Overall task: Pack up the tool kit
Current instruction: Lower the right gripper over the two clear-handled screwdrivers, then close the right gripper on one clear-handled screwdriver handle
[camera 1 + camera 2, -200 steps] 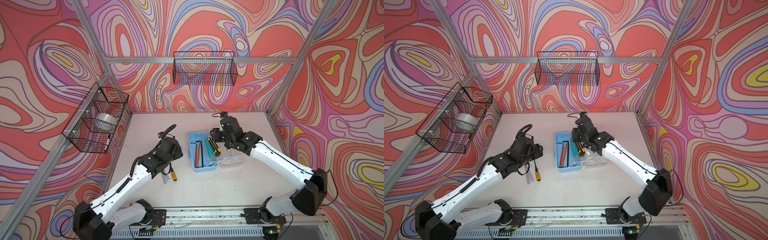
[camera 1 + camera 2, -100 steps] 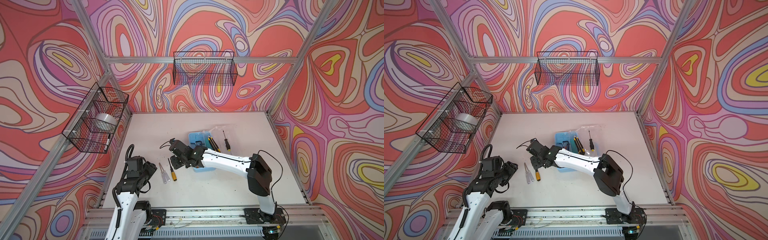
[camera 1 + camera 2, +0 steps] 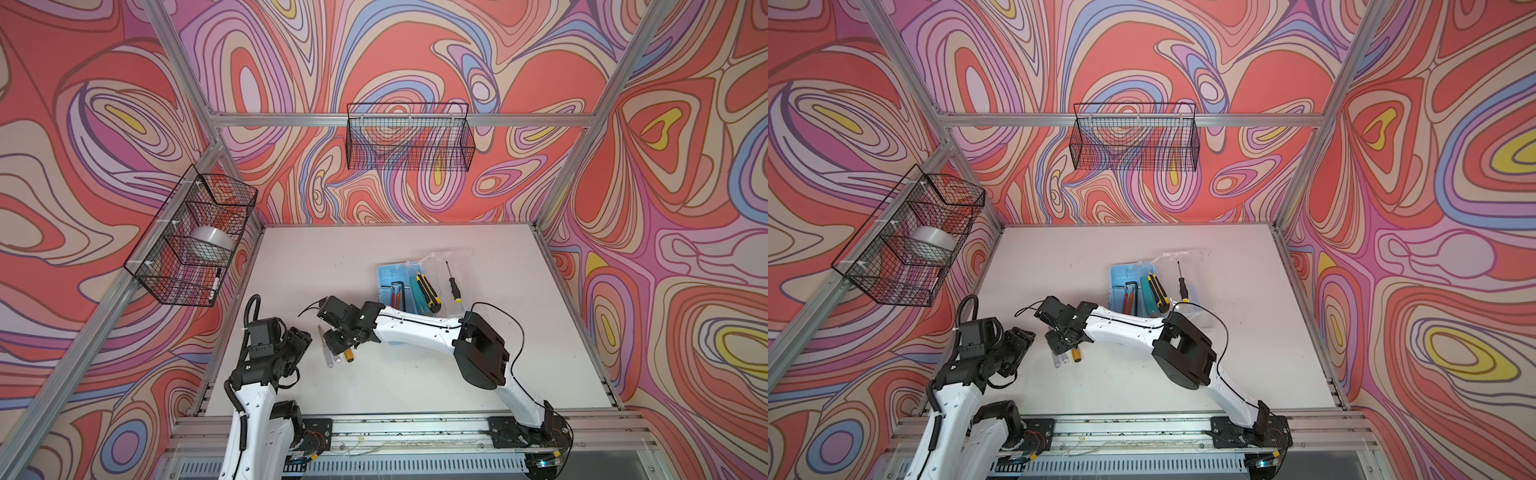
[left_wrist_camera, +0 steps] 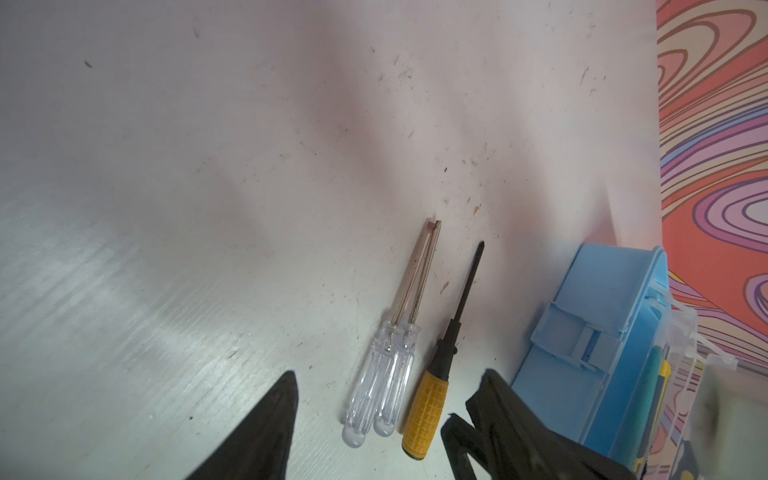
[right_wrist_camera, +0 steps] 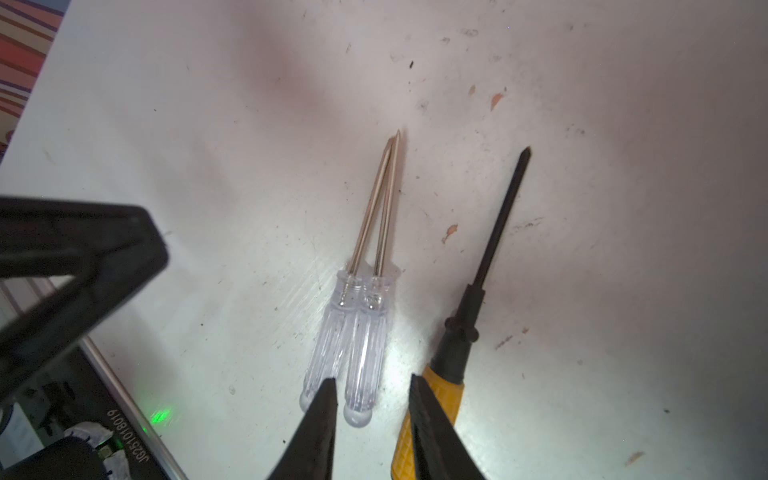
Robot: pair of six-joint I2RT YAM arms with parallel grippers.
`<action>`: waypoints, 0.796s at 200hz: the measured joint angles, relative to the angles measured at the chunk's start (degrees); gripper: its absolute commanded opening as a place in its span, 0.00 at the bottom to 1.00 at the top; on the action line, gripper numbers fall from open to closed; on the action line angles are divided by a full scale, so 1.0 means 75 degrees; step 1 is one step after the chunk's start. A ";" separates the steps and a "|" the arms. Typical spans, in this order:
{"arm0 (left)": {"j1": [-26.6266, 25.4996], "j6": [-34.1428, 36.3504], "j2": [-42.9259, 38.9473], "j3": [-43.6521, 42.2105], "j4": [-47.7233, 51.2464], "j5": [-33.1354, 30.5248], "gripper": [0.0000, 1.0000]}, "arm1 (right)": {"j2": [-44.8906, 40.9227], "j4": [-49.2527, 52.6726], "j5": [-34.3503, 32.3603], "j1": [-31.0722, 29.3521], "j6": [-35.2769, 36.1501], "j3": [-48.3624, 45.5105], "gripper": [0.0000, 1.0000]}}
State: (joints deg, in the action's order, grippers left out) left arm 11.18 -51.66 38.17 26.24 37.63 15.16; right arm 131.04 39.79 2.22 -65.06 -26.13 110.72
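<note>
The tool kit's light-blue box point(image 3: 385, 277) point(image 3: 1118, 277) lies open with hex keys point(image 3: 397, 291) and a yellow-black utility knife point(image 3: 428, 291) inside. A black-yellow screwdriver point(image 3: 453, 286) rests on its clear lid. Two clear-handled screwdrivers point(image 5: 365, 340) point(image 3: 329, 357) and a yellow-handled one point(image 5: 440, 395) point(image 3: 348, 355) lie on the table left of the box. My right gripper point(image 5: 372, 386) point(image 3: 336, 338) reaches across over them. Its jaws stand narrowly apart above the handles. My left gripper point(image 3: 303, 337) point(image 4: 388, 376) is open and empty, just left of the screwdrivers.
A black wire basket point(image 3: 409, 141) hangs on the back wall. Another basket point(image 3: 166, 266) on the left wall holds a tape roll point(image 3: 210, 239) and a marker point(image 3: 216, 282). The arms' mounting rail point(image 3: 395, 424) runs along the table's front edge.
My right arm swung from the box to the loose screwdrivers at the left, jaws narrowing. My left arm pulled back from those screwdrivers toward the front left.
</note>
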 measured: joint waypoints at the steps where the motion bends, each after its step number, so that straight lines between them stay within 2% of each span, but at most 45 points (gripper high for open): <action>1: 0.0003 0.0000 0.0000 0.0000 0.0000 0.0000 0.70 | 0.0003 0.0003 0.0003 0.0000 -0.0003 0.0006 0.29; 159: 0.0067 0.0000 -0.0079 -0.0172 -0.0015 -0.0017 0.69 | 0.0886 0.0294 0.0195 -0.0041 0.0055 0.0603 0.29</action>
State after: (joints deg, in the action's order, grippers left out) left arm 11.68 -51.66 37.58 24.95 37.52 15.03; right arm 137.69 42.00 3.68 -65.36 -25.71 115.24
